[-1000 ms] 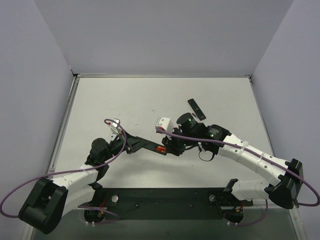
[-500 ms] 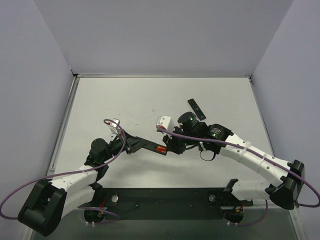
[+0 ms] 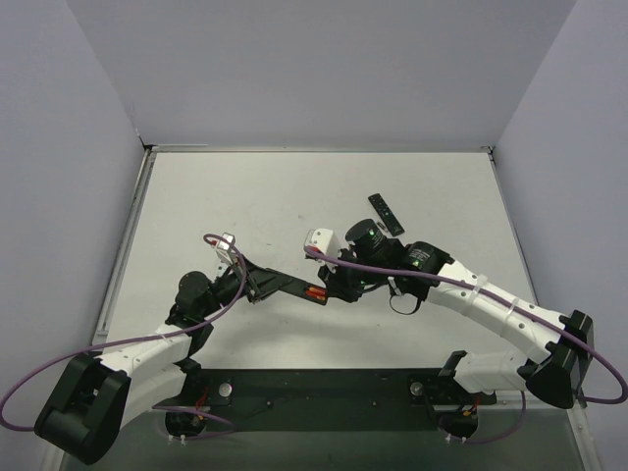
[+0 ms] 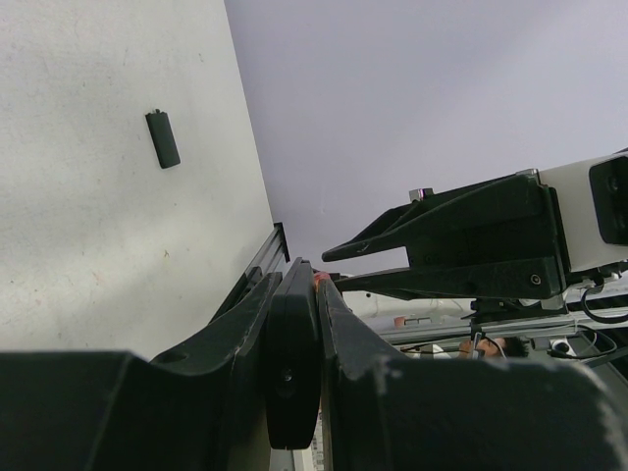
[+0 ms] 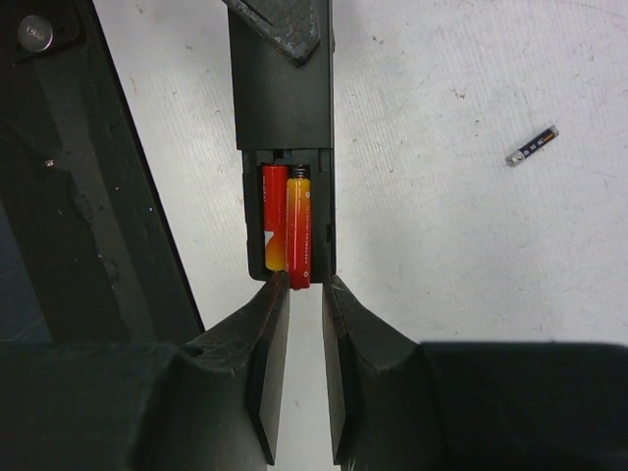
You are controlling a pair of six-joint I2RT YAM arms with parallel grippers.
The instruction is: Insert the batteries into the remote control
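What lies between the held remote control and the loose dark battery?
Nothing: in the right wrist view only bare table separates the remote control from the dark battery.

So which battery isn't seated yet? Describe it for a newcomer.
Right wrist view: the black remote has an open bay holding two red-orange batteries. It is the right-hand battery, whose lower end overhangs the bay toward the fingers, unlike its neighbour.

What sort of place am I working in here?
Likely a robot lab test cell: bare white table boxed in by plain grey walls, left arm and right arm bolted to a black base plate.
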